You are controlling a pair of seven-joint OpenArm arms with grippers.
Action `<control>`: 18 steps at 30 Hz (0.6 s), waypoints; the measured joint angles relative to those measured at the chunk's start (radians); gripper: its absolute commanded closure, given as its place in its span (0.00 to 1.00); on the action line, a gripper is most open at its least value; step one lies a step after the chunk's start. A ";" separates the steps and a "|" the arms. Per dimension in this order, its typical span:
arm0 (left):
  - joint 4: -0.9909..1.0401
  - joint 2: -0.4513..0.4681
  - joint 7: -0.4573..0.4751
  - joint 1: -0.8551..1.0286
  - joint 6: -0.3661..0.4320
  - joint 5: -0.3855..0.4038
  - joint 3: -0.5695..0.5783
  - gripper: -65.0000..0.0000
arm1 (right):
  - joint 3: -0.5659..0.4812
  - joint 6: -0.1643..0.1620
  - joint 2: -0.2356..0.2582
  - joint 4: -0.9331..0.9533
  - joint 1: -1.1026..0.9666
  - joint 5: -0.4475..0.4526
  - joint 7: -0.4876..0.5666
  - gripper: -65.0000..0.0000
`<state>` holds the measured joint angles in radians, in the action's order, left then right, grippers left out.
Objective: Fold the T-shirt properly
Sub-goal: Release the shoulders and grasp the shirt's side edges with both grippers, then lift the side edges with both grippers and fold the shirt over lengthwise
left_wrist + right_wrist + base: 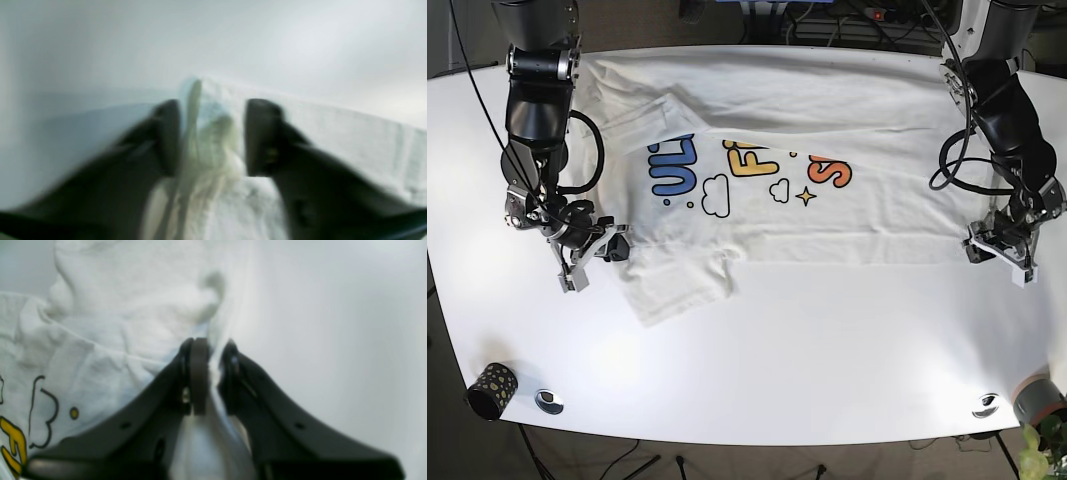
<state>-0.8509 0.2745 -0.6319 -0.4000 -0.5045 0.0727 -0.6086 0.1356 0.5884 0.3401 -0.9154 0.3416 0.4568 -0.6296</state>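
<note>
A white T-shirt point(827, 215) with a coloured print lies spread on the white table point(827, 350), one sleeve sticking out at its lower left. My right gripper point(213, 343) is shut on a thin fold of the T-shirt point(126, 306); in the base view that right gripper point(617, 246) sits at the shirt's left edge. My left gripper point(213, 106) stands open with a bunched ridge of the T-shirt point(333, 133) between its fingers, touching one finger only. In the base view the left gripper point(979, 247) is at the shirt's lower right corner.
A black dotted cup point(490, 390) stands at the front left corner. Two small metal discs point(549, 400) point(985, 404) lie near the front edge. A plant point(1037, 455) shows at the front right, and cables point(827, 15) run behind the table.
</note>
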 measured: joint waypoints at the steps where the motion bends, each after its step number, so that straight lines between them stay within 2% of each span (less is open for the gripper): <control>1: 0.003 0.000 0.000 0.001 0.000 -0.001 0.000 0.87 | 0.000 0.000 0.000 0.000 0.000 0.000 0.000 0.89; 4: 0.006 -0.002 0.001 0.001 0.000 -0.002 0.000 0.95 | 0.000 0.000 0.001 0.000 0.000 0.000 0.000 0.90; 9: 0.005 -0.003 0.004 0.004 -0.005 0.006 0.000 0.98 | 0.000 0.000 -0.002 0.000 0.000 0.000 0.000 0.90; 15: 0.005 -0.006 0.021 0.015 -0.173 -0.002 -0.005 1.00 | 0.000 0.000 -0.003 -0.033 -0.006 -0.007 -0.011 1.00; 18: -0.023 -0.009 0.011 0.019 -0.186 -0.008 -0.005 1.00 | 0.000 0.000 -0.002 -0.084 -0.008 -0.007 -0.014 1.00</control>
<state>-0.8738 0.2653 -0.6212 -0.3805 -0.6907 0.0650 -0.6132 0.1356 0.5880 0.3382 -0.9997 0.3336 0.4496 -0.6434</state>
